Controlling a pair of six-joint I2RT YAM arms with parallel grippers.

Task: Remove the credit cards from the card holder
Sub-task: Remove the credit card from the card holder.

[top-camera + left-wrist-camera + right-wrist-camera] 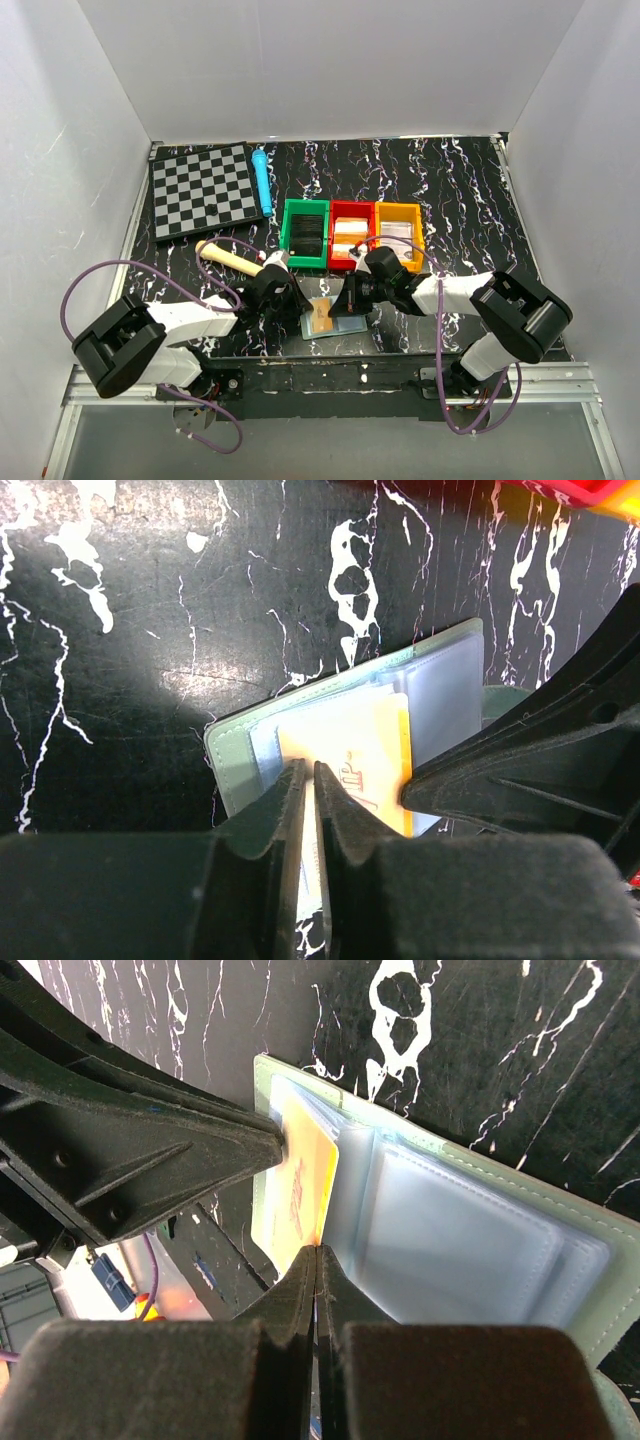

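White arm links (190, 318), black joints (118, 345), purple cables (437, 350), black tapered fingers (270, 830).

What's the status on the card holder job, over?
Left claw slightly open at orange card. Right claw shut, tip at card's edge. Card holder open, card not yet out. Nothing blocking.

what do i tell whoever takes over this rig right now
Left gripper: slightly open, tips on the orange card at its near edge.
Right gripper: shut, tips at the same card's opposite end.
Card holder: lying open on the table between both grippers, orange card on one panel.
Done: holder is open.
Left: orange card not yet clear of the holder; slide it out.
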